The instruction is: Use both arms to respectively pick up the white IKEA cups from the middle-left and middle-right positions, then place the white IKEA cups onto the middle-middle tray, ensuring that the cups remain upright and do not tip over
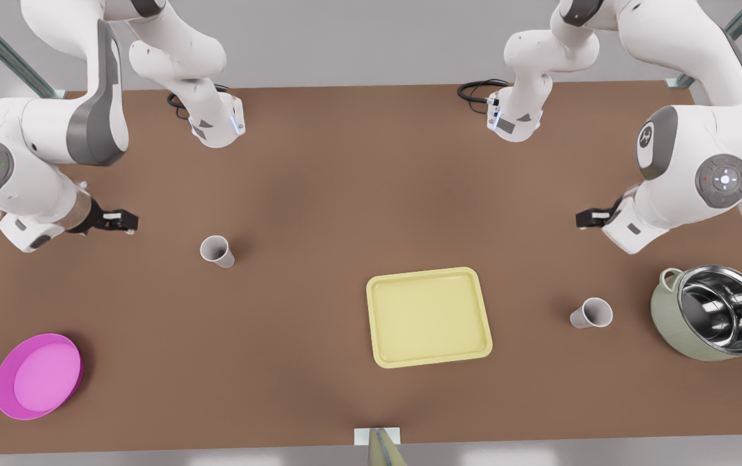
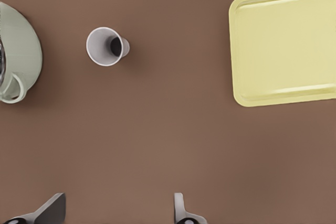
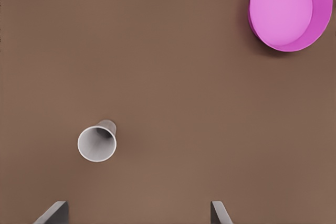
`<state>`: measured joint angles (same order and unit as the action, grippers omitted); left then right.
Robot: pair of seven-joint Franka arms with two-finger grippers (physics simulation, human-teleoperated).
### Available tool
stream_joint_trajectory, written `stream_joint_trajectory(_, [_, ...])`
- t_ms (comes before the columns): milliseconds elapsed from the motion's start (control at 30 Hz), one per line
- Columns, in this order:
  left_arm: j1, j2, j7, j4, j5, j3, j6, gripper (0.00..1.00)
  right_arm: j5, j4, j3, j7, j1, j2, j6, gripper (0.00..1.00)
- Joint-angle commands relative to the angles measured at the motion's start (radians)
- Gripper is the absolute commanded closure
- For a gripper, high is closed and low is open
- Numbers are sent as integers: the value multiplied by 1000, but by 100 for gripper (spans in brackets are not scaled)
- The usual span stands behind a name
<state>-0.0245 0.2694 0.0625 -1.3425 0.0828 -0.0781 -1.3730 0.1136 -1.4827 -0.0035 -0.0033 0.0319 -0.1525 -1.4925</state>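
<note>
I see two small off-white tapered cups, handleless and greyish inside, both standing upright on the brown desk (image 1: 345,181). One cup (image 1: 217,250) stands toward the front view's left; the other cup (image 1: 591,313) stands toward the front view's right, near the green steel-lined pot (image 1: 713,321). Between them lies the pale-yellow tray (image 1: 429,316), flat, with rounded corners and a low rim, bare. The magenta dish (image 1: 37,375) sits near the desk's corner on the front view's left.

My left pincer (image 1: 590,218) hangs over the desk on the front view's right, well apart from its cup, its fingers (image 2: 51,209) spread wide. My right pincer (image 1: 121,222) hangs on the front view's left, likewise clear of its cup, fingers (image 3: 53,212) spread and holding nothing.
</note>
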Motion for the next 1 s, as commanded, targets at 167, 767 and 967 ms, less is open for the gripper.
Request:
stream_joint_trajectory(167, [106, 220, -10, -1, -37, 34, -259, 0, -8, -152, -1, 8, 2, -93, -132, 0])
stream_joint_trajectory(767, [236, 495, -108, -75, -38, 43, -682, 0, -80, -757, 2, 37, 34, -52, -910, 0])
stream_joint_trajectory(967, [229, 502, -23, -78, -84, 41, -687, 69, -80, -795, 0, 37, 31, -87, -916, 0])
